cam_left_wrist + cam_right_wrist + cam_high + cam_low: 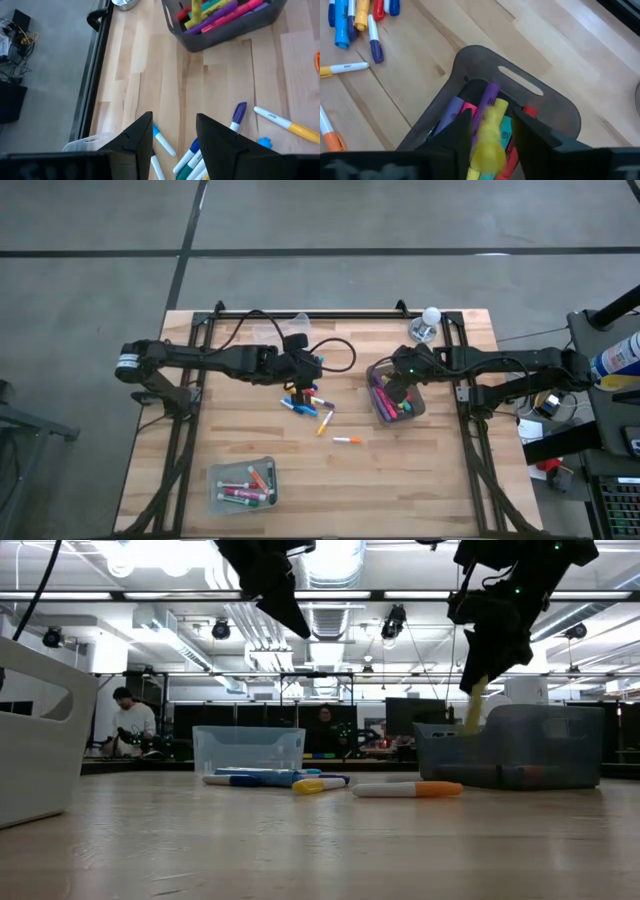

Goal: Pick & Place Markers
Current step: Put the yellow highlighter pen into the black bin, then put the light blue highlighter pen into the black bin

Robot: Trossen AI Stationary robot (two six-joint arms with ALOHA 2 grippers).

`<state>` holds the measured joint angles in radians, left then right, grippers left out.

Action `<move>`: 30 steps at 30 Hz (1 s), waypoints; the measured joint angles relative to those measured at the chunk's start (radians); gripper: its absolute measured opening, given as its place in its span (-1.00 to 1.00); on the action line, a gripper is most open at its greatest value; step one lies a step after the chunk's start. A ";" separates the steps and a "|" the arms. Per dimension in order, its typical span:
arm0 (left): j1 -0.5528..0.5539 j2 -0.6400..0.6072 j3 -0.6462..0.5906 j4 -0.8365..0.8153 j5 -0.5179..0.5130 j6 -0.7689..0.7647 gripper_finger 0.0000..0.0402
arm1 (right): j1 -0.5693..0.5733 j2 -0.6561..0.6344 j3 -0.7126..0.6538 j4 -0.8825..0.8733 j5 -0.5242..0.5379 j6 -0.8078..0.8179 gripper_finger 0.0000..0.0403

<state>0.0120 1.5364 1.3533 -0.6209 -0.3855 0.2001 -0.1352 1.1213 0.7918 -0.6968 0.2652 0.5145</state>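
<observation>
Marker (474, 705) hangs upright in right pincer (484, 675).

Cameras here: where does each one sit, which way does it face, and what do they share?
High: above the table, looking straight down; both arms, left tool, right tool over the grey bin.
Low: at table-top height, level into the room; both arms hang from above, right tool holds a yellow marker.
Left wrist: looks past its own fingers at loose markers.
Right wrist: looks down into the grey bin, yellow marker gripped.
All four show the grey bin.
</observation>
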 joint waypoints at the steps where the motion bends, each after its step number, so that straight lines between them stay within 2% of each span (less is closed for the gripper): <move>1: 0.000 0.000 0.000 -0.001 0.000 0.000 -0.28 | 0.000 0.000 0.000 0.000 0.000 0.003 -0.29; 6: 0.000 0.000 0.000 -0.010 0.000 -0.017 -0.28 | 0.000 0.000 0.000 0.000 0.000 0.003 -0.06; 11: 0.000 0.000 0.000 -0.046 0.018 -0.020 -0.28 | 0.000 0.000 0.004 0.003 -0.001 0.003 0.05; 14: 0.001 0.000 -0.007 -0.073 0.069 -0.023 -0.28 | 0.000 -0.002 0.005 0.052 -0.002 -0.024 0.07; 18: 0.001 0.000 -0.053 -0.077 0.211 -0.017 -0.28 | 0.000 -0.005 0.005 0.134 -0.004 -0.083 0.07; 23: 0.002 0.014 -0.152 -0.078 0.179 -0.042 -0.28 | 0.000 -0.005 0.005 0.236 -0.005 -0.154 0.08; 28: 0.000 0.017 -0.229 -0.048 0.195 -0.046 -0.28 | 0.000 -0.005 0.005 0.345 -0.006 -0.200 0.08; 30: 0.000 0.022 -0.245 -0.019 0.236 -0.048 -0.28 | 0.000 -0.005 0.004 0.381 -0.006 -0.220 0.07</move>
<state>0.0120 1.5583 1.1085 -0.6400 -0.1498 0.1517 -0.1352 1.1164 0.7959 -0.3162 0.2590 0.2949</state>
